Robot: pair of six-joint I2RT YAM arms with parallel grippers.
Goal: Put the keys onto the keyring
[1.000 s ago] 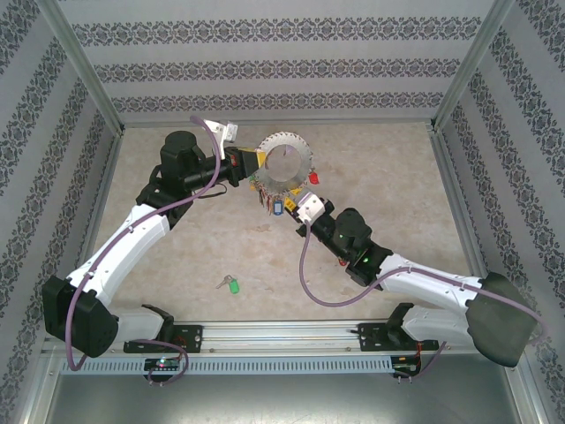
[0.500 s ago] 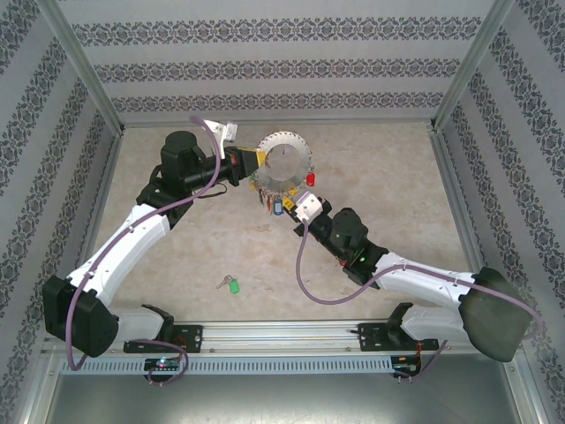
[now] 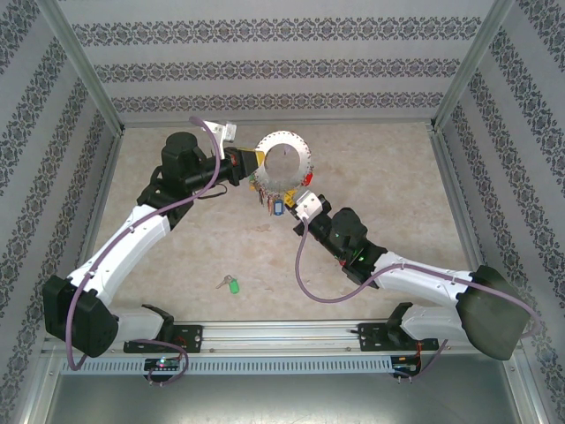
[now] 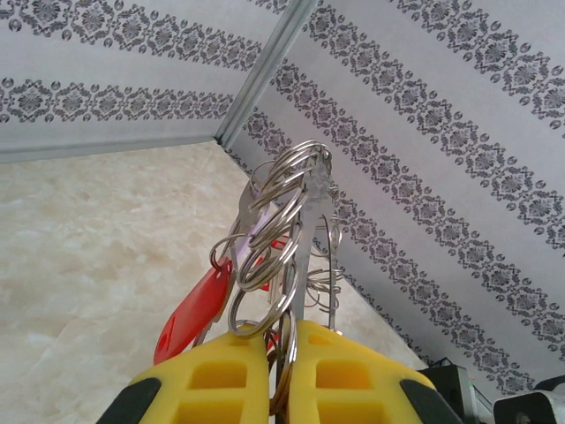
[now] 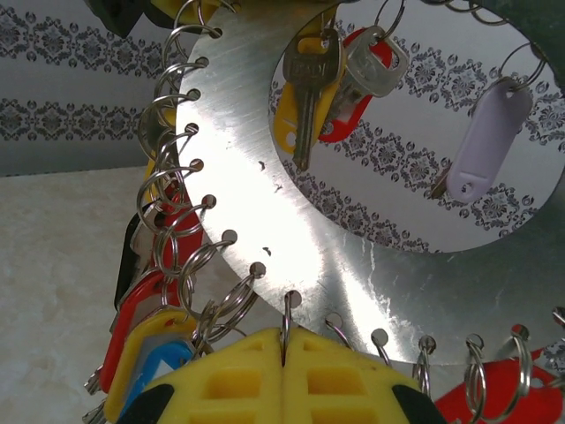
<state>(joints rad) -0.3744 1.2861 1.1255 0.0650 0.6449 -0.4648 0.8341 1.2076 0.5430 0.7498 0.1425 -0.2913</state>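
Note:
The keyring [image 3: 306,163], a flat grey metal ring fringed with small tagged keys, is held up over the far middle of the table. My left gripper [image 3: 254,166] is shut on its left rim. In the left wrist view the yellow fingers [image 4: 221,380] clamp the keyring [image 4: 305,256] edge-on. My right gripper [image 3: 298,196] sits at the ring's lower right edge. Its jaws [image 5: 284,340] are shut on a thin split ring [image 5: 287,305] threaded through a hole in the keyring [image 5: 291,203]. Which key hangs from it is hidden. The green-tagged key [image 3: 231,283] lies on the table near the front.
Patterned walls and metal posts [image 3: 84,66] close in the table on three sides. A rail [image 3: 282,336] runs along the near edge. Yellow, red and lilac tagged keys [image 5: 309,97] hang across the ring's opening, and a red tag [image 4: 194,314] dangles beside my left fingers.
My right gripper has closed its jaws at the ring's edge. The red tag beside it has slipped under the ring. The left arm has stayed still.

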